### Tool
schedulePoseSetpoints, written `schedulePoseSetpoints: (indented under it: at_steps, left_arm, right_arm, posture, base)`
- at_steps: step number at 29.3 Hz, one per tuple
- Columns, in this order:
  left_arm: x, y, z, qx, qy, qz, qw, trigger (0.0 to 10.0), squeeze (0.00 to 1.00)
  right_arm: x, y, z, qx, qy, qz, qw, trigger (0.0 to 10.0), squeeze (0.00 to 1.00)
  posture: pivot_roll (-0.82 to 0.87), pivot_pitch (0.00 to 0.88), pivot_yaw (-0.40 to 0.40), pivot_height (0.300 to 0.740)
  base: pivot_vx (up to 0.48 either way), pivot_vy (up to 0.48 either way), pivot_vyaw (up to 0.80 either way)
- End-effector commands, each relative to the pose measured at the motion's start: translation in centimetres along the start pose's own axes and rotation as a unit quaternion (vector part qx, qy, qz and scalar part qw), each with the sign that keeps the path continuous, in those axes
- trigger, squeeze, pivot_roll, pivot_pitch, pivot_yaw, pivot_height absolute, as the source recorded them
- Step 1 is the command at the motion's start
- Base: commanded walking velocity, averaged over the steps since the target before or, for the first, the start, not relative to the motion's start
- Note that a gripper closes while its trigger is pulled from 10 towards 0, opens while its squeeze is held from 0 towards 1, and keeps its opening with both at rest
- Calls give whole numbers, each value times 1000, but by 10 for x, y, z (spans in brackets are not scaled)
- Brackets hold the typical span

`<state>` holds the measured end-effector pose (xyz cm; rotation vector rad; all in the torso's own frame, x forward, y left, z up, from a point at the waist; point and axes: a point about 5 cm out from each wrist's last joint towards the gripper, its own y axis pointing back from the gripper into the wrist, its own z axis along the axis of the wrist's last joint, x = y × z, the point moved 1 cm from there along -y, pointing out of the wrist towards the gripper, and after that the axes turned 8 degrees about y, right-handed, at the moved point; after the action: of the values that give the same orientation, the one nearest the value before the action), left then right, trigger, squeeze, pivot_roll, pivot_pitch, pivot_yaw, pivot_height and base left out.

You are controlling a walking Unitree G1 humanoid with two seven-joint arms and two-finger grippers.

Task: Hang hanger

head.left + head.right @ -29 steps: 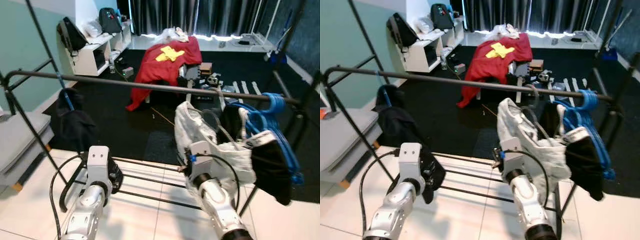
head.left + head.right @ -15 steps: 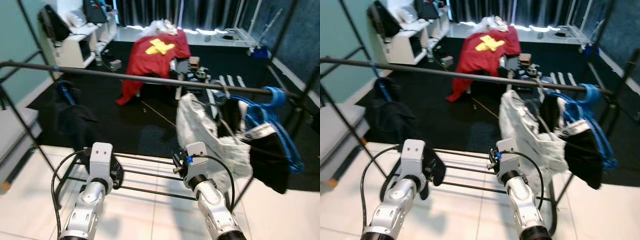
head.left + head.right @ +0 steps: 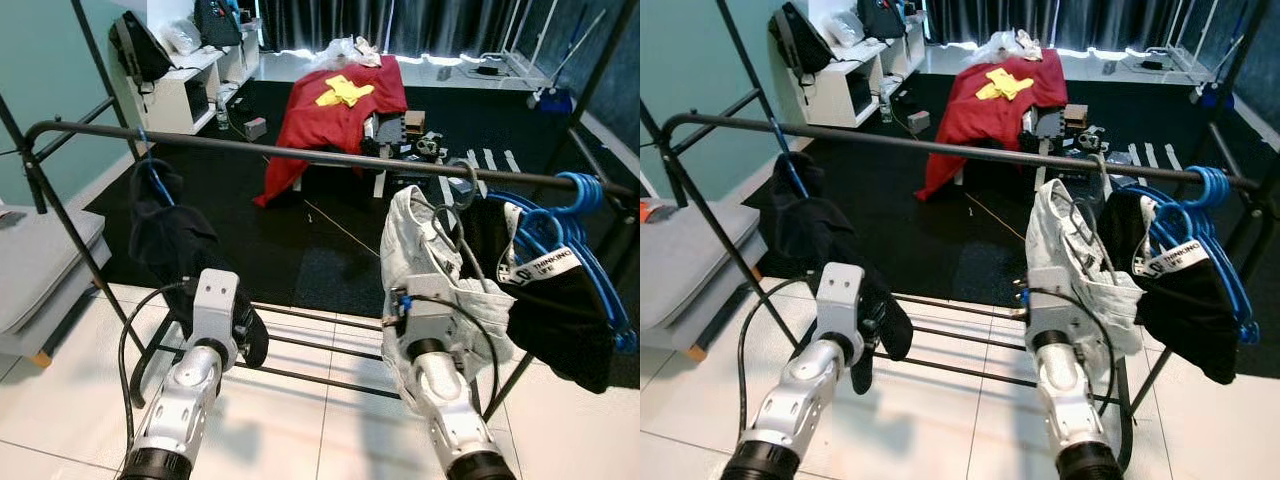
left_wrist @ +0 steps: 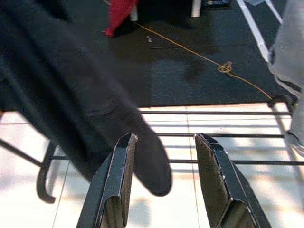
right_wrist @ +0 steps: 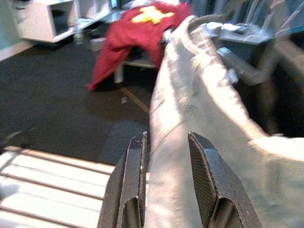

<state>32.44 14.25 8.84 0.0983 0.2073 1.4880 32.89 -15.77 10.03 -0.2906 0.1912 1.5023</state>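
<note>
Hanger: we are seeing blue hangers (image 3: 560, 215) hanging at the rail's (image 3: 300, 152) 3 o'clock end, carrying a black garment (image 3: 560, 320).
White garment: it is hanging at 9 o'clock of those hangers (image 3: 1070, 250).
Right gripper (image 5: 164, 187): its fingers are standing spread against the white cloth.
Left gripper (image 4: 164, 178): its fingers are gaping apart before a dark garment (image 3: 175, 235), hanging toward the rail's 9 o'clock end.
Background: a red cloth (image 3: 335, 110) is lying at 12 o'clock.
</note>
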Motion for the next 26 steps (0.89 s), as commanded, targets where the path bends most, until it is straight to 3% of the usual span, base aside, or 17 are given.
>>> schedulePoseSetpoints:
  at_steps: [1,10,16,18,24,26]
  left_arm:
    - [-4,0,-2,6,6,-13,1000,10000,0]
    - [-12,0,5,-10,15,-39,999,10000,0]
    - [-13,0,9,-19,25,-47,998,10000,0]
    - [-12,0,9,-24,31,-48,998,10000,0]
    - [-12,0,9,-25,32,-48,998,10000,0]
    - [-10,0,10,-29,32,-43,998,10000,0]
  right_arm:
    - [-1,-1,14,-30,14,-11,999,10000,0]
    - [-3,-1,15,-26,8,-14,1000,10000,0]
    - [1,-2,15,-25,3,1,1000,10000,0]
    - [5,-2,23,-53,22,10,998,10000,0]
    - [7,-1,26,-65,27,12,997,10000,0]
    - [14,4,42,-116,39,30,992,10000,0]
  posture:
    - [13,58,48,740]
    - [9,51,47,740]
    - [12,49,40,740]
    - [11,49,38,740]
    - [10,49,37,740]
    - [10,49,35,740]
  base:
    - [0,0,0]
    - [0,0,0]
    - [357,0,-800]
    - [422,0,0]
    - [420,0,0]
    - [212,0,0]
